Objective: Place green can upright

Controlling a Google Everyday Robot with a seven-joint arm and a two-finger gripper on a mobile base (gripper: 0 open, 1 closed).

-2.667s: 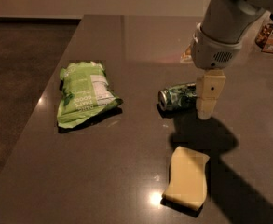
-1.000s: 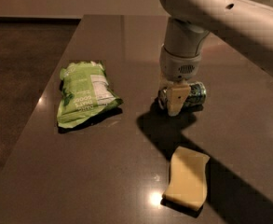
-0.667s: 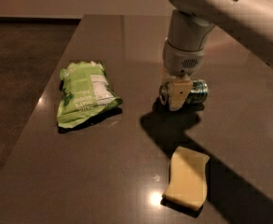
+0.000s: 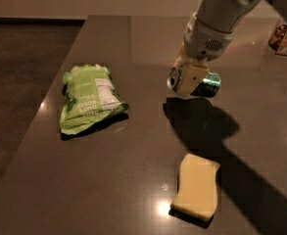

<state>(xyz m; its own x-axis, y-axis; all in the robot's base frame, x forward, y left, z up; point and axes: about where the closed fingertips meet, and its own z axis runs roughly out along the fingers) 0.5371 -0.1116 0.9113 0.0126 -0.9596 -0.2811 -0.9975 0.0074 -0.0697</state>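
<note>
Green can (image 4: 208, 85) sideways; gripper (image 4: 190, 79) prob. clamped round mid, hiding it.

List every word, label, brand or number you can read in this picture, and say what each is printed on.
No text here can be quoted.
On the snack bag: a white label and large lettering, too blurred to read.
On the green can, held on its side above the table by the gripper: pale print, no legible words.
On the package at the right edge: print too small to read.
On the yellow sponge: no text.
</note>
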